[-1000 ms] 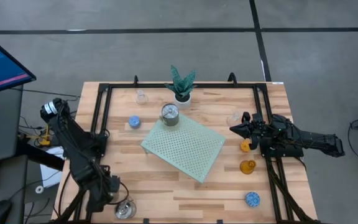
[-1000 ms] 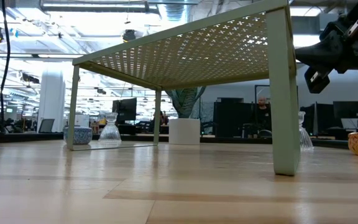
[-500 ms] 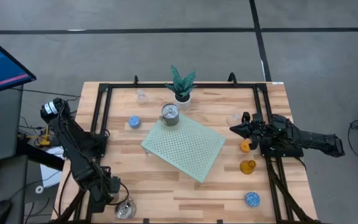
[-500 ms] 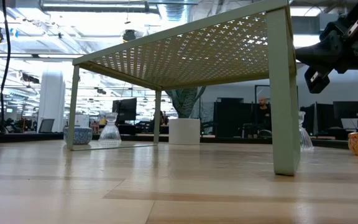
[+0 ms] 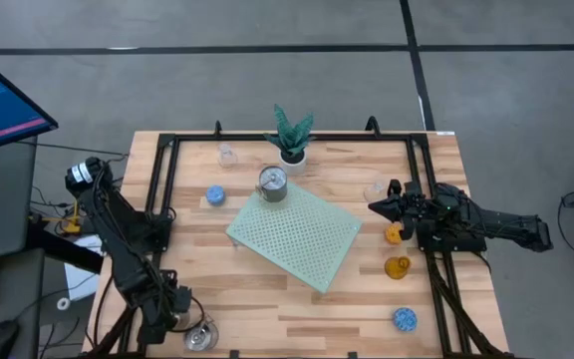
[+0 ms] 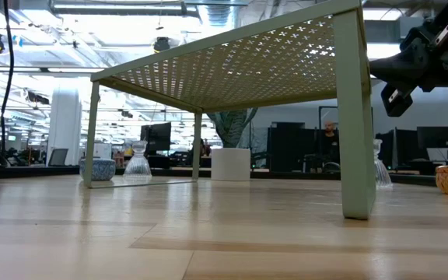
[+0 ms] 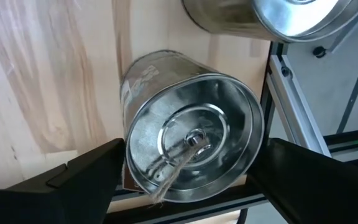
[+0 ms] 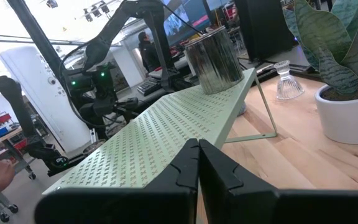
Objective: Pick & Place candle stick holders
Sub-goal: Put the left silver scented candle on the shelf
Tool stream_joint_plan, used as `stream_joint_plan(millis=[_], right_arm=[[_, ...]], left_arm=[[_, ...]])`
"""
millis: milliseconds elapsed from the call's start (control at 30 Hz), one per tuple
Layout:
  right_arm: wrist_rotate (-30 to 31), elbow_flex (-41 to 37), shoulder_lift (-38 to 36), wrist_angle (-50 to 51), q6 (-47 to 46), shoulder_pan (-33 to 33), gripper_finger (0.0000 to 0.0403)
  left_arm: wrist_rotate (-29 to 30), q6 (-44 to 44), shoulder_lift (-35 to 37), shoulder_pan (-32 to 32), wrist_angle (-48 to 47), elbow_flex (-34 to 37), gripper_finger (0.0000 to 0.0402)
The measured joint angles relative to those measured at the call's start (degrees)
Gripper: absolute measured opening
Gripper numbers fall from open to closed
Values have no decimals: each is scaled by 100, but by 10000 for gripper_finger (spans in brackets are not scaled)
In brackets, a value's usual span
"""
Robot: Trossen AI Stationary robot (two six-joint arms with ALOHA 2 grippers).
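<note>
My left gripper [image 5: 181, 321] is open at the table's near left corner. Its fingers stand on either side of a shiny silver candle holder [image 7: 191, 143], whose open top with the wick faces the wrist camera. A second silver holder [image 7: 278, 12] stands just beyond it. A third silver holder [image 5: 273, 183] stands on the pale green perforated raised stand. My right gripper [image 5: 377, 206] is shut and empty, raised at the table's right side near a clear glass holder [image 5: 375, 189] and the orange holder [image 5: 394, 234].
A blue bumpy holder [image 5: 215, 195] and a clear glass holder [image 5: 227, 155] stand far left. The amber holder [image 5: 398, 267] and another blue one [image 5: 404, 319] stand near right. The plant in its white pot [image 5: 291, 140] is at the far edge. A black frame [image 5: 162, 189] runs along the sides.
My left gripper has crept a little toward the table's near edge, closer to the silver holders there. My right arm has kept still.
</note>
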State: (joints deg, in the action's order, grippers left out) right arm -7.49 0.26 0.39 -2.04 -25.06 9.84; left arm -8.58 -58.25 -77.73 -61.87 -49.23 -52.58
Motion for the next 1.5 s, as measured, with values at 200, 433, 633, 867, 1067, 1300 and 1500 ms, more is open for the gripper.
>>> stream_joint_plan(millis=[200, 433, 633, 867, 1067, 1300, 1500], right_arm=[[0, -1, -1, 2, 2, 1, 0], [0, -1, -1, 1, 0, -1, 0], [0, -1, 1, 2, 0, 0, 0], [0, 1, 0, 2, 0, 1, 0], [0, 1, 1, 0, 1, 0, 0], [0, 0, 1, 2, 0, -1, 0], [0, -1, 2, 0, 2, -2, 0]], left_arm=[[17, -58, -2, -44, 205, 0, 400], [-178, -67, -4, -44, 542, 0, 400], [-190, -2, -4, -44, 537, 0, 400], [-50, 634, -4, -44, 454, -2, 400], [2, 1140, -2, -44, 419, -2, 400], [-41, 1302, 2, -96, 426, -2, 400], [28, 1313, 4, -249, 428, -4, 400]])
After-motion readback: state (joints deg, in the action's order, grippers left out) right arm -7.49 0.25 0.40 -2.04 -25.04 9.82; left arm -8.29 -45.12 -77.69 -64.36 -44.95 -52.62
